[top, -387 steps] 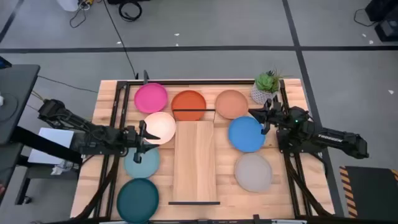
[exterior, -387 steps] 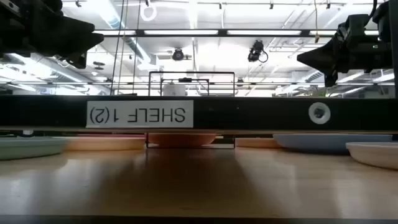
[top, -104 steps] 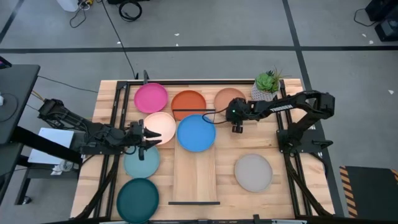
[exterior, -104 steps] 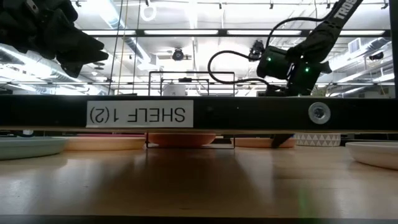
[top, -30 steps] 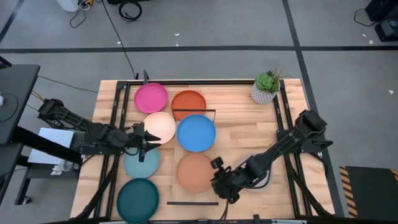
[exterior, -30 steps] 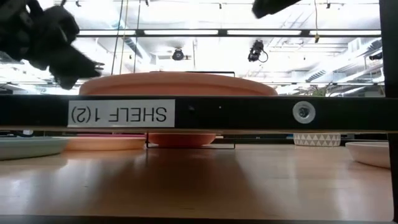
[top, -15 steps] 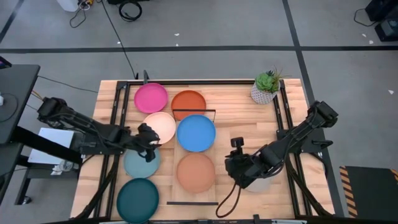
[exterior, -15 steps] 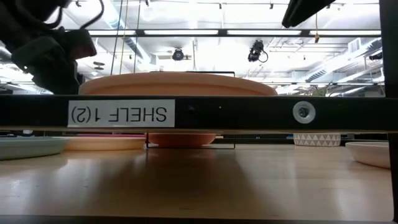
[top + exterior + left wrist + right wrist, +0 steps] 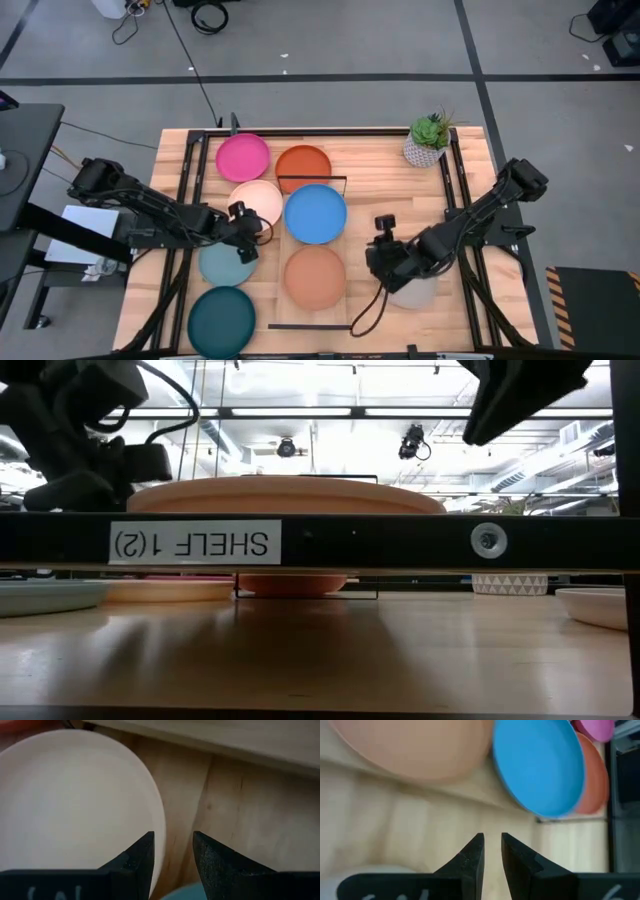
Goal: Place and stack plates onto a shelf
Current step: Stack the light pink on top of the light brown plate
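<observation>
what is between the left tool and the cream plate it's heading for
Nothing visible. The left tool is open at the edge of the round cream matte plate, with only bare wooden tabletop beyond its fingers. The light teal plate lies nearer the table's front edge, off the approach line.

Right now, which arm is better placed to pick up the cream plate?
Left, most likely. The left pincer hangs at the cream plate, its open fingers at the rim. The right pincer is across the shelf, beside the grey plate.
</observation>
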Tool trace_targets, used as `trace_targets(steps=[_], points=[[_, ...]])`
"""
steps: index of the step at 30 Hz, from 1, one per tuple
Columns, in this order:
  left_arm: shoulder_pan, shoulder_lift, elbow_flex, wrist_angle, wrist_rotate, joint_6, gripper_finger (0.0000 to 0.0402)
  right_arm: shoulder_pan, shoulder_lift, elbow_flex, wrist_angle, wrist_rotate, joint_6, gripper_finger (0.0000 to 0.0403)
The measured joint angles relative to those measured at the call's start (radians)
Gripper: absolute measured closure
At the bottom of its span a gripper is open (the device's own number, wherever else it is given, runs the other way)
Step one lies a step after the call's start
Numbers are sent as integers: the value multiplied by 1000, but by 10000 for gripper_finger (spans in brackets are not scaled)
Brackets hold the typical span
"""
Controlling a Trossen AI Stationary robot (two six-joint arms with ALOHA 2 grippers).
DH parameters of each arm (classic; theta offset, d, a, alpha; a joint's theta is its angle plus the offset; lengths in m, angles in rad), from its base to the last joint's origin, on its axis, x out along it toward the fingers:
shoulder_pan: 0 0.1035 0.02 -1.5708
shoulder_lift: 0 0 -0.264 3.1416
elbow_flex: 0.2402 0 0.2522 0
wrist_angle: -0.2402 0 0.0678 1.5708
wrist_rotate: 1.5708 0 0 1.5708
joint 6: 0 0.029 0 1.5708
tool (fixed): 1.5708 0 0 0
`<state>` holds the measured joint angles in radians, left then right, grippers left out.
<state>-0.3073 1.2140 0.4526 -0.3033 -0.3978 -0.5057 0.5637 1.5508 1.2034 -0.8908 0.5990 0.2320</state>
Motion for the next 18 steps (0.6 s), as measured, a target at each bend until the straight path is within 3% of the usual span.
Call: trace_targets(steps=[6,12,15,18], points=[[1,4,0,9,26,-33,260,-57,-169,-86,-57,-50,54,332],[1,4,0,48,26,-28,260,-76,-366,-238,121,117,-21,332],[1,4,0,71,27,-25,260,-88,-436,-294,213,35,-48,332],[1,3,0,79,26,-25,260,-87,-477,-331,198,-29,-43,333]])
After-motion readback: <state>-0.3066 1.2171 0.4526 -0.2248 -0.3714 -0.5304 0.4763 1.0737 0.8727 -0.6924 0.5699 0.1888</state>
